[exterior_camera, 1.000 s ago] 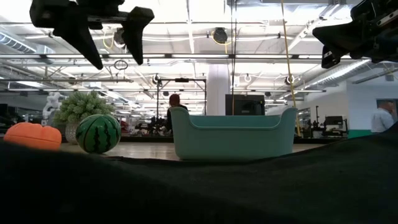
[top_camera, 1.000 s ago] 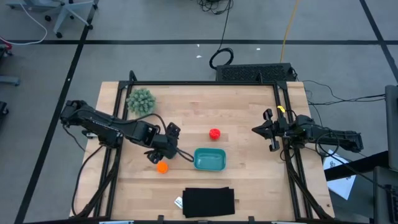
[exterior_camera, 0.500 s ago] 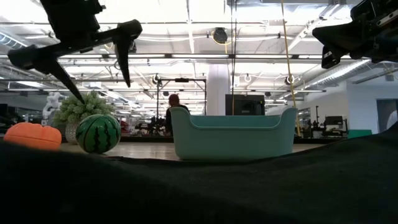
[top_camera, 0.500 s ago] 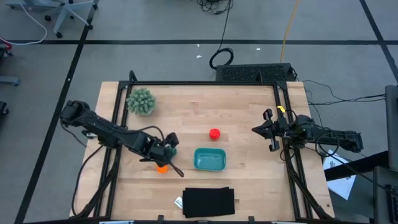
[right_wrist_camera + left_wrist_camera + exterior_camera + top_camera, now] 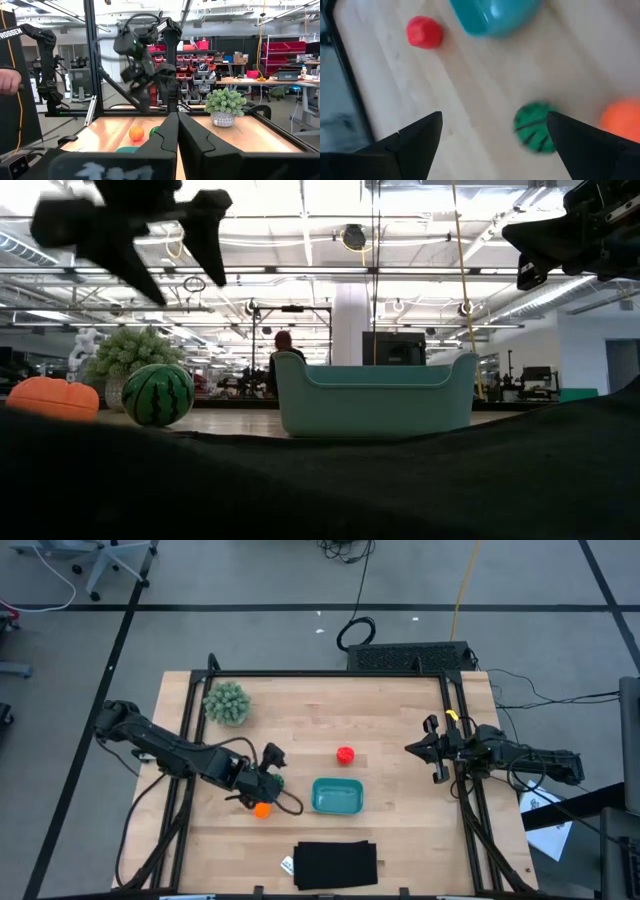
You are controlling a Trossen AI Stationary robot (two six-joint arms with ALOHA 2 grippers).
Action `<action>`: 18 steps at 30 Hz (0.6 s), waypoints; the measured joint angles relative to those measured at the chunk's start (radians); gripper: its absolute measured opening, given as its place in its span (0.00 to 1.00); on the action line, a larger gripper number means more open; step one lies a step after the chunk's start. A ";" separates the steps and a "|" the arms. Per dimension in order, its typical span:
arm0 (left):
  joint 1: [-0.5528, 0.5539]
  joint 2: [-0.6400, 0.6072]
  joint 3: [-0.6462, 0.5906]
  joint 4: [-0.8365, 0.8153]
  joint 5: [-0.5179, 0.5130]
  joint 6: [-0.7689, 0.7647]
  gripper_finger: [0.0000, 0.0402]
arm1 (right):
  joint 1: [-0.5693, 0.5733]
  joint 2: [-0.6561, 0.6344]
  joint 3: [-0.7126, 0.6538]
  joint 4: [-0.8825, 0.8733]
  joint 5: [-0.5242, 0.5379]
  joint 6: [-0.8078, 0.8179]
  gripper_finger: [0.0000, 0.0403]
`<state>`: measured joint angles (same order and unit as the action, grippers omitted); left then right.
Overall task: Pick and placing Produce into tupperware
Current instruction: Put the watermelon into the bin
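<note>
Three balls lie loose on the table: we see the watermelon ball (image 5: 535,126) and orange ball (image 5: 621,119) side by side, left of the empty tub (image 5: 337,796), the red ball (image 5: 345,754) behind it. The left gripper (image 5: 490,137) hangs spread and empty above, the watermelon ball just inside one finger. The right gripper (image 5: 432,749), apparently closed, waits far off. From overhead, the left gripper hides the watermelon ball.

We saw the left gripper (image 5: 273,766) swing back up over the watermelon ball (image 5: 536,133) and orange ball (image 5: 261,808), its spread fingers turning from a downward slant half a second before toward the tub (image 5: 337,797).
</note>
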<state>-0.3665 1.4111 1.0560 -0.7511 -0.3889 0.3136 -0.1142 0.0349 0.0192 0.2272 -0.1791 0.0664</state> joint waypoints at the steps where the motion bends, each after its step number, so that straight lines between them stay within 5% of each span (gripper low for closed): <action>1: 0.002 -0.005 0.011 0.000 0.017 -0.075 0.90 | 0.000 0.000 0.000 0.000 0.000 0.000 0.00; 10: 0.037 -0.013 0.090 0.020 0.148 -0.713 0.90 | 0.000 0.000 0.000 0.000 0.000 0.026 0.00; 18: 0.028 -0.013 0.091 0.054 0.159 -1.242 0.90 | 0.000 0.000 0.000 0.000 0.000 0.026 0.00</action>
<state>-0.3390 1.3979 1.1465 -0.6975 -0.2295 -0.9282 -0.1143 0.0349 0.0193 0.2272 -0.1795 0.0925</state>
